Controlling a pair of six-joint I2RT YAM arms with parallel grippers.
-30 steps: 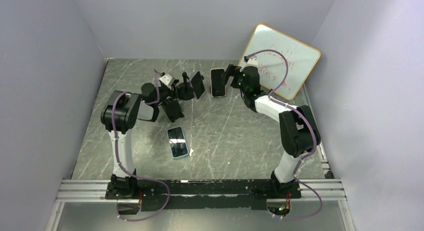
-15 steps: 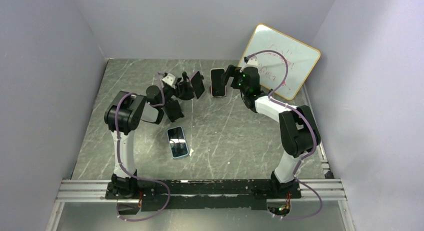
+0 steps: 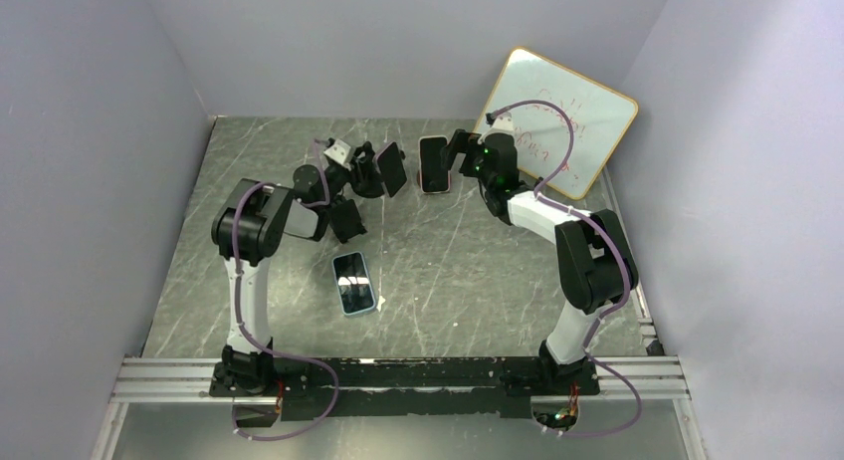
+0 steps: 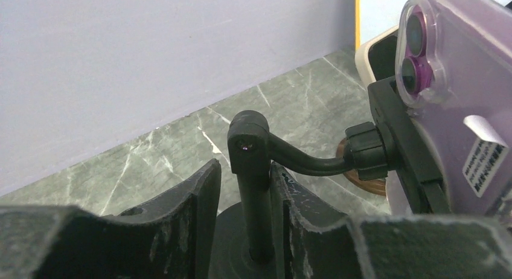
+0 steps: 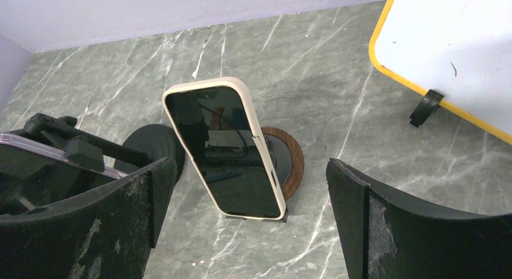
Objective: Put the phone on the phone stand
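A purple-cased phone (image 4: pixel 459 110) is clipped into the cradle of a black stand (image 4: pixel 250 164), just right of the left jaws and a little above them. The left jaws straddle that stand's upright post, partway open, with one finger (image 4: pixel 181 230) a sliver clear of the post, so nothing is firmly held. A cream-cased phone (image 5: pixel 223 149) leans screen-out on a wooden-based stand (image 5: pixel 293 164), ahead of the right jaws and centred between them. The right jaws are spread fully wide, empty, and not touching it. A blue-cased phone (image 3: pixel 353 283) lies flat, screen up, behind the left jaws toward the arms' bases. To the right of the right jaws, a yellow-framed whiteboard (image 5: pixel 459 49) leans near the back right corner. The bench (image 3: pixel 468 271) is dark grey-green stone pattern with pale veins. Plain lavender walls (image 3: pixel 398 42) box it in, and a metal rail (image 3: pixel 398 375) runs along its near edge.
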